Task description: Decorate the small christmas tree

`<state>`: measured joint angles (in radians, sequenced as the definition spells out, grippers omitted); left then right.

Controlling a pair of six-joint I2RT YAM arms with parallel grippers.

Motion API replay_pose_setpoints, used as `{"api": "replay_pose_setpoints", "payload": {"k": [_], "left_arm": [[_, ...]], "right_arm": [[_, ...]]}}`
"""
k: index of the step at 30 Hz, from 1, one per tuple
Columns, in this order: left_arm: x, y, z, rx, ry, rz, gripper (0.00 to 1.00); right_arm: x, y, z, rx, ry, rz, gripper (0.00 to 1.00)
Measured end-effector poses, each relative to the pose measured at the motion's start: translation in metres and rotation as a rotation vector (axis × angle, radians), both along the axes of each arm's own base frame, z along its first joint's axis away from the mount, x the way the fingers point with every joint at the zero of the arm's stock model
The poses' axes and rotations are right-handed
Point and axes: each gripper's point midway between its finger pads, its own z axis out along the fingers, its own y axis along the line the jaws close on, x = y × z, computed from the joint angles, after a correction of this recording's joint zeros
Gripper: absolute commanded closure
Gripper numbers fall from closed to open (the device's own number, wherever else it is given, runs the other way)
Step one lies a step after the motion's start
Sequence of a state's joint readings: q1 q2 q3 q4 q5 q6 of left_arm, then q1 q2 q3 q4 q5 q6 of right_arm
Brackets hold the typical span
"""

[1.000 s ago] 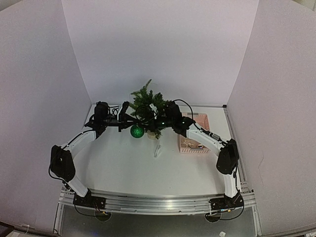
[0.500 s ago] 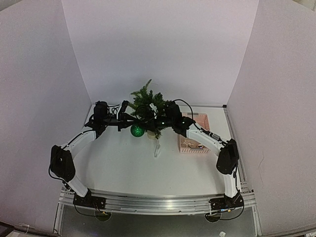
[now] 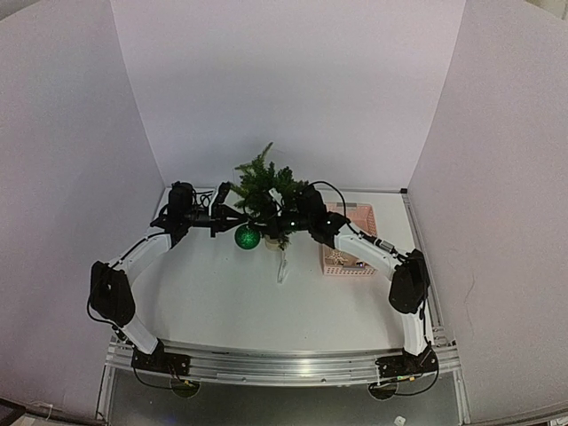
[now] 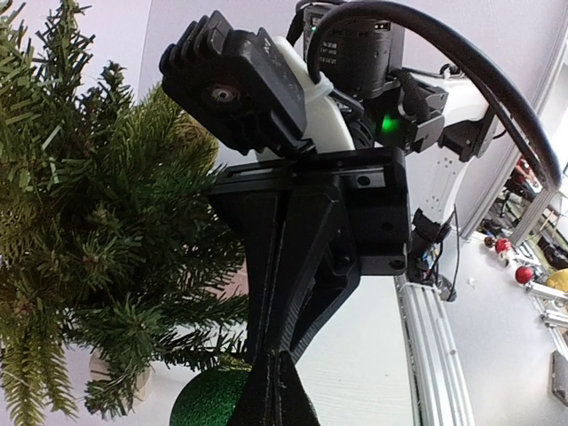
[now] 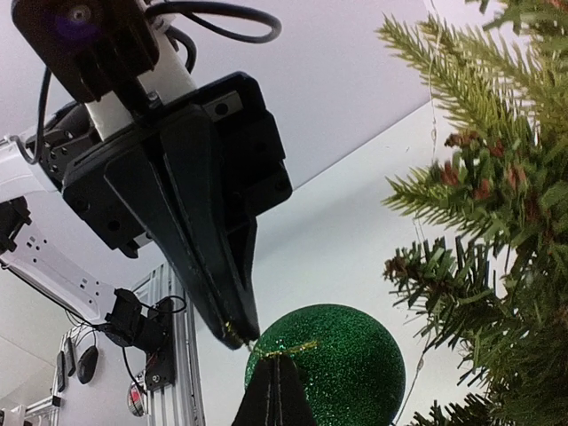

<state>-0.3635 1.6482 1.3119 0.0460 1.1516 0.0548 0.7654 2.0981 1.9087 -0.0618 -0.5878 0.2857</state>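
The small christmas tree (image 3: pixel 263 185) stands at the back middle of the table; it also shows in the left wrist view (image 4: pixel 89 222) and the right wrist view (image 5: pixel 497 204). A glittery green ball (image 3: pixel 247 237) hangs just in front of its left side by a gold string loop (image 5: pixel 302 340). My left gripper (image 3: pixel 240 219) and right gripper (image 3: pixel 260 219) meet tip to tip above the ball. In the right wrist view the right gripper (image 5: pixel 275 377) is shut on the gold loop and the left gripper (image 5: pixel 232 330) pinches the same string. The ball (image 5: pixel 342 364) hangs free of the branches.
A pink basket (image 3: pixel 349 241) sits to the right of the tree under the right forearm. A thin pale object (image 3: pixel 283 266) lies on the table in front of the tree. White walls close in the left, back and right.
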Motion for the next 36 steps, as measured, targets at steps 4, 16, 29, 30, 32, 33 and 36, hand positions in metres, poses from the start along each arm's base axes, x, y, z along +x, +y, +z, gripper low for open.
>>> {"api": "replay_pose_setpoints", "payload": {"k": [4,16,29,30,32,33,36], "left_arm": [[0.007,0.003,-0.010,0.045,-0.015,0.047,1.00],[0.021,0.005,-0.017,0.109,-0.111,0.121,1.00],[0.038,0.008,-0.016,0.135,-0.168,0.207,1.00],[0.038,0.008,-0.015,0.133,-0.169,0.210,1.00],[0.039,0.007,-0.013,0.127,-0.172,0.216,1.00],[0.040,0.006,-0.012,0.123,-0.173,0.218,1.00],[0.041,0.004,-0.008,0.113,-0.179,0.228,1.00]], "right_arm": [[0.003,-0.002,-0.013,-0.023,0.002,-0.023,1.00],[0.013,-0.006,-0.013,-0.039,-0.025,-0.086,1.00],[0.033,-0.010,0.000,-0.035,-0.047,-0.202,1.00],[0.034,-0.011,0.000,-0.036,-0.046,-0.211,1.00],[0.037,-0.012,0.000,-0.038,-0.045,-0.232,1.00],[0.038,-0.012,0.000,-0.038,-0.044,-0.241,1.00],[0.042,-0.013,0.002,-0.037,-0.044,-0.269,1.00]]}}
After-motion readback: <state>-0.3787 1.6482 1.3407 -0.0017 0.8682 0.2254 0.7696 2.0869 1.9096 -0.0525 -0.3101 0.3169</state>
